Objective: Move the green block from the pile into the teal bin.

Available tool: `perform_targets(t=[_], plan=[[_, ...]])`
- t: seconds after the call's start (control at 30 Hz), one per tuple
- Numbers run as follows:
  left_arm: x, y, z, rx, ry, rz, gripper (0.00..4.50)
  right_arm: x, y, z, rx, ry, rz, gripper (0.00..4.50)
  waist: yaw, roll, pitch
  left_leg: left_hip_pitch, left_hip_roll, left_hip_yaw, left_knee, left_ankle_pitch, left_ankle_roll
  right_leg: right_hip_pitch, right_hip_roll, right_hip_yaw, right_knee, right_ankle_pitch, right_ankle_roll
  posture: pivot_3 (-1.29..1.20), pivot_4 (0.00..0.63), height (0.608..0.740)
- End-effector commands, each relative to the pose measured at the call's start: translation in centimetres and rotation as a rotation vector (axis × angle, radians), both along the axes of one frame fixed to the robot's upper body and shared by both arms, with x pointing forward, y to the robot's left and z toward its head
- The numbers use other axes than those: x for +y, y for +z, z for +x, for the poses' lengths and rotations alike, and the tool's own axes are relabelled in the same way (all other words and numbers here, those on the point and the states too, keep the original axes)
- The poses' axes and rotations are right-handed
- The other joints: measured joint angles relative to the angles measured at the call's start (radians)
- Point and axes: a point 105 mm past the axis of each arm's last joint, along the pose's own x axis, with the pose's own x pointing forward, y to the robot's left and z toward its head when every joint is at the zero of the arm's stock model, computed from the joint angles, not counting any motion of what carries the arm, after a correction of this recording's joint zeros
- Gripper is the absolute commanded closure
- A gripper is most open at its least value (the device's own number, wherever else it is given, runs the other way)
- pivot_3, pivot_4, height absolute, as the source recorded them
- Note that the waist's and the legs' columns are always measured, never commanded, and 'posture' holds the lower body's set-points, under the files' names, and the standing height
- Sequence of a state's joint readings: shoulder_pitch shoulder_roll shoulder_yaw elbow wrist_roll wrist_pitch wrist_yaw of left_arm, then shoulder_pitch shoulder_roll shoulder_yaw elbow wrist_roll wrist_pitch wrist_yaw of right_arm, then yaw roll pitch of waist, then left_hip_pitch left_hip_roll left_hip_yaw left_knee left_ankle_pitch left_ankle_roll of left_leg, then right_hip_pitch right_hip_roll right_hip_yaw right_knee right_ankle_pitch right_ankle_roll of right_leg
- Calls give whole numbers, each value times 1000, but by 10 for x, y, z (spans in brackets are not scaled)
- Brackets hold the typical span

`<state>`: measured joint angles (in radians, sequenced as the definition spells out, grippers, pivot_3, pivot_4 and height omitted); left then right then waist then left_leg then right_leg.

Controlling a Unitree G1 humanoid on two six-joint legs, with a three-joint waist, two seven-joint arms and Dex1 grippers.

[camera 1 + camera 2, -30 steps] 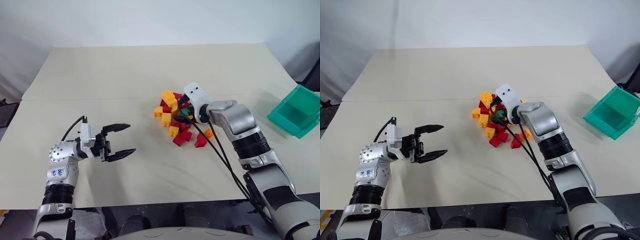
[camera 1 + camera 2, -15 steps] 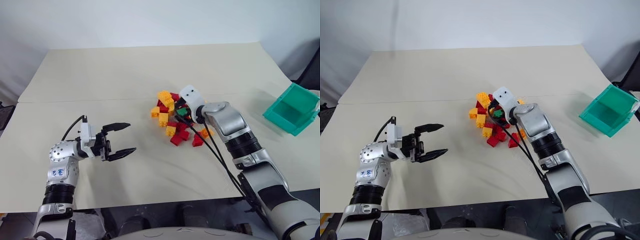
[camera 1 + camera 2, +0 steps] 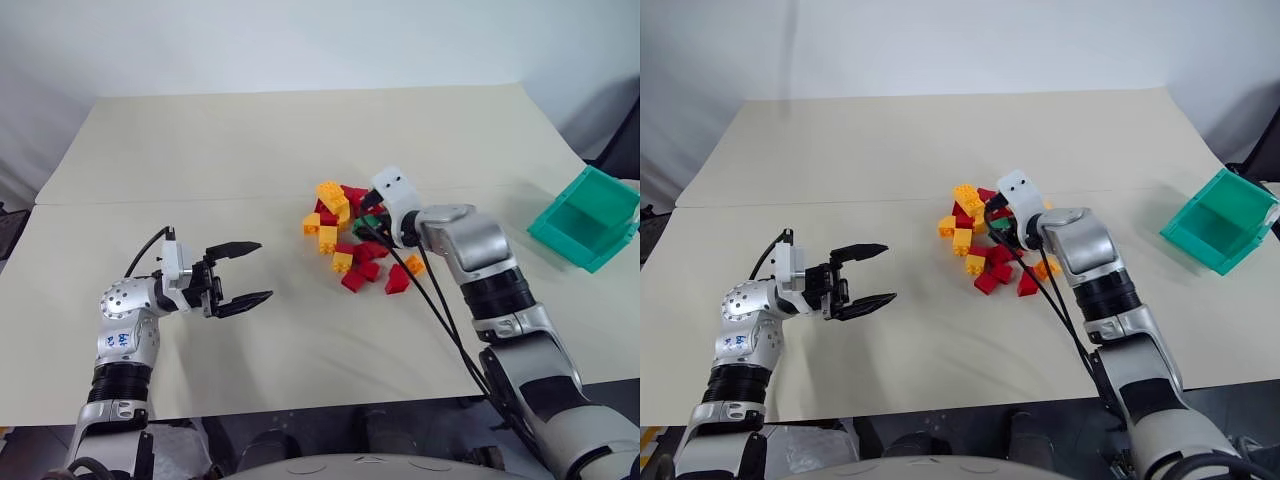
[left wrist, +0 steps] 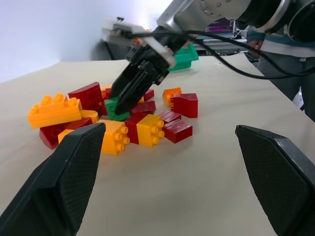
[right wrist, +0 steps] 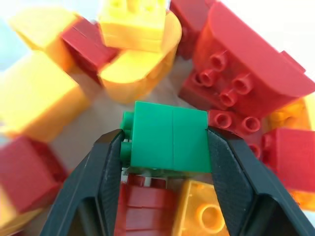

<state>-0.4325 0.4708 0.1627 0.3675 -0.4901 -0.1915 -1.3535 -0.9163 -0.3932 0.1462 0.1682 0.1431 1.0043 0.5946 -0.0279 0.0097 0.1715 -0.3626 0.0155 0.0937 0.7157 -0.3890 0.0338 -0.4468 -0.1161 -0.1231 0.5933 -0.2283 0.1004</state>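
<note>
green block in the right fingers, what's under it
Directly beneath the green block, gripped between the right gripper's fingers, sit a red brick and a yellow-orange brick of the pile. The block covers their upper parts, so contact cannot be told.

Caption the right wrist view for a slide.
Right tool clamps the small green studded plastic brick amid the heap of red and yellow-orange bricks.

One green block [image 5: 170,137], one teal bin [image 3: 588,221], one pile [image 3: 352,240] of red and yellow-orange bricks, two grippers
</note>
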Motion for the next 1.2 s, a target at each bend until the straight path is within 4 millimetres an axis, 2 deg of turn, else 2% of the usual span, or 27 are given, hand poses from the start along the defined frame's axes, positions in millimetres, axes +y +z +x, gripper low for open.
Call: perform_targets(t=[0.03,0.17,0.23,0.27,0.33,0.4,0.53,0.63,0.73,0.83,1.03,1.1,1.2], plan=[[-14,9,1,-26,-53,-17,0,-18,45,-17,-154,64,78,2329,4,0,0,-1,0,-1,0,0,0,0,0,0,0,0,0,0,150,740],[-33,13,7,-8,-91,-33,0,-64,70,-24,-328,-15,56,2329,10,0,0,-4,-1,-1,1,0,0,0,0,-3,-3,1,1,0,150,740],[-50,18,13,-5,-111,-38,0,-100,89,-28,-418,-153,61,2329,14,0,0,-5,-2,1,1,0,1,0,0,-4,-3,1,2,0,150,740],[-55,20,15,-2,-114,-39,0,-112,94,-31,-439,-205,64,2329,18,0,0,-5,-2,2,2,0,1,0,0,-4,-3,1,2,0,150,740],[-74,25,21,-5,-135,-36,0,-150,105,-42,-495,-366,42,2329,28,0,0,-5,-2,2,2,0,1,0,0,-4,-3,1,2,0,150,740],[-89,27,28,11,-125,-34,0,-175,108,-54,-530,-472,-8,2329,33,0,0,-6,-2,3,3,0,1,0,0,-4,-3,1,2,0,150,740],[-122,35,36,3,-140,-21,0,-218,101,-71,-543,-648,-94,2329,36,-1,0,-6,-4,4,2,0,1,1,1,-4,-4,2,3,0,150,740],[-141,39,38,-7,-153,-2,0,-238,99,-75,-553,-746,-113,2329,29,-1,0,-5,-5,6,2,1,2,1,1,-2,-4,2,4,0,150,740],[-170,44,39,-14,-175,22,0,-274,89,-73,-547,-881,-165,2329,29,-1,0,-4,-5,7,2,2,2,1,1,-1,-4,2,4,0,150,740],[-184,42,38,-18,-167,63,0,-294,78,-63,-528,-926,-167,2329,29,-1,1,-4,-5,7,2,4,4,2,0,2,-5,3,5,0,150,740],[-194,41,36,-5,-132,65,0,-326,52,-48,-462,-1004,-166,2329,24,-1,1,-3,-3,9,0,4,4,2,0,4,-5,3,6,0,150,740],[-197,42,36,-3,-119,61,0,-330,44,-41,-428,-1000,-142,1589,24,0,1,-2,-3,10,0,4,4,2,0,5,-5,3,6,0,150,740],[-197,43,35,18,-103,43,0,-333,44,-34,-430,-989,-145,614,25,0,1,-2,-3,11,0,4,4,2,0,6,-5,3,6,0,150,740]])
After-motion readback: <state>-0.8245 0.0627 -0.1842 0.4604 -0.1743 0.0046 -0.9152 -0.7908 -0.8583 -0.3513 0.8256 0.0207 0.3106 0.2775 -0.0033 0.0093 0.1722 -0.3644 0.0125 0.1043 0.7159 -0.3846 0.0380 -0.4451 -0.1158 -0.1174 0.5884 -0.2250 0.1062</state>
